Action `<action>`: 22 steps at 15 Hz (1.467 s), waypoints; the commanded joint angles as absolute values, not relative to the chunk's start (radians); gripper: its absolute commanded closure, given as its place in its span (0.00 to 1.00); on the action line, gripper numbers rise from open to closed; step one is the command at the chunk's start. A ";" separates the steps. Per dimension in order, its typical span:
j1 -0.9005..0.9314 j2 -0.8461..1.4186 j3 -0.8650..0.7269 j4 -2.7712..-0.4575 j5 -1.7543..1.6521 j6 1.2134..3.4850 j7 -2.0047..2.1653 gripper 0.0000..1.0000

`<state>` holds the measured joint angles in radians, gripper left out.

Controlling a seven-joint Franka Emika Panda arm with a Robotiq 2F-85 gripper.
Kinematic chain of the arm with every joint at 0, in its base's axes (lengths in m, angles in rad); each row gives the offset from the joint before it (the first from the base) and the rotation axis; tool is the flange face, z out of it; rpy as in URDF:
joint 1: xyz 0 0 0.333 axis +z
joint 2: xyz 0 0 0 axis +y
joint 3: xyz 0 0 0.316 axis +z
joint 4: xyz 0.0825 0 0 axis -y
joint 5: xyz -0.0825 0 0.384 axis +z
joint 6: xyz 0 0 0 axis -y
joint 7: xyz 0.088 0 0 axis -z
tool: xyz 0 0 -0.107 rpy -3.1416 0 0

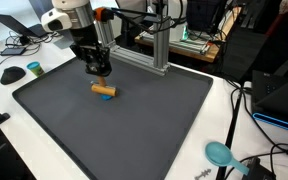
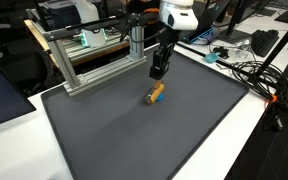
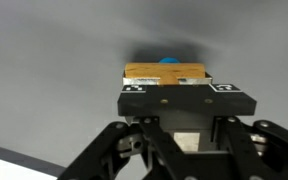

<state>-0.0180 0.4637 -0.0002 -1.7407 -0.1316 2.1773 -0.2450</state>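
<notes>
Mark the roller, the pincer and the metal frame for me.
roller (image 1: 104,90), in an exterior view, middle of its wooden side
pincer (image 1: 101,71), in an exterior view, between its fingertips
frame (image 1: 160,45), in an exterior view, its upright post

Smooth wooden roller (image 1: 103,90); matt cloth-like mat (image 1: 134,125); bare metal frame (image 1: 160,50)

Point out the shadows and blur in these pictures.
Wrist view: black pincer underexposed, a soft dark shadow around the orange wooden cylinder with a blue thing behind it. Both exterior views: even light, no glare on the dark grey mat.
</notes>
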 commanded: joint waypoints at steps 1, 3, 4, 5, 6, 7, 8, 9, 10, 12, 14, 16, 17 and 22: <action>-0.035 0.550 0.004 -1.759 -0.124 2.151 -0.264 0.78; -0.037 0.551 0.005 -1.757 -0.121 2.147 -0.269 0.78; -0.038 0.551 0.006 -1.756 -0.120 2.146 -0.273 0.78; -0.038 0.551 0.007 -1.754 -0.119 2.143 -0.275 0.78; -0.038 0.552 0.008 -1.753 -0.119 2.142 -0.278 0.78; -0.038 0.552 0.008 -1.752 -0.120 2.140 -0.281 0.78; -0.037 0.553 0.008 -1.750 -0.121 2.138 -0.283 0.78; -0.037 0.553 0.008 -1.749 -0.122 2.136 -0.285 0.78; -0.037 0.553 0.008 -1.748 -0.122 2.134 -0.287 0.78; -0.035 0.553 0.007 -1.747 -0.125 2.124 -0.288 0.78; -0.036 0.554 0.006 -1.744 -0.125 2.115 -0.289 0.78; -0.037 0.554 0.006 -1.743 -0.125 2.110 -0.290 0.78; -0.038 0.554 0.006 -1.742 -0.125 2.108 -0.291 0.78; -0.041 0.555 0.007 -1.738 -0.126 2.086 -0.300 0.78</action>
<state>-0.0287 0.4737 -0.0002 -1.7325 -0.1299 2.0939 -0.2798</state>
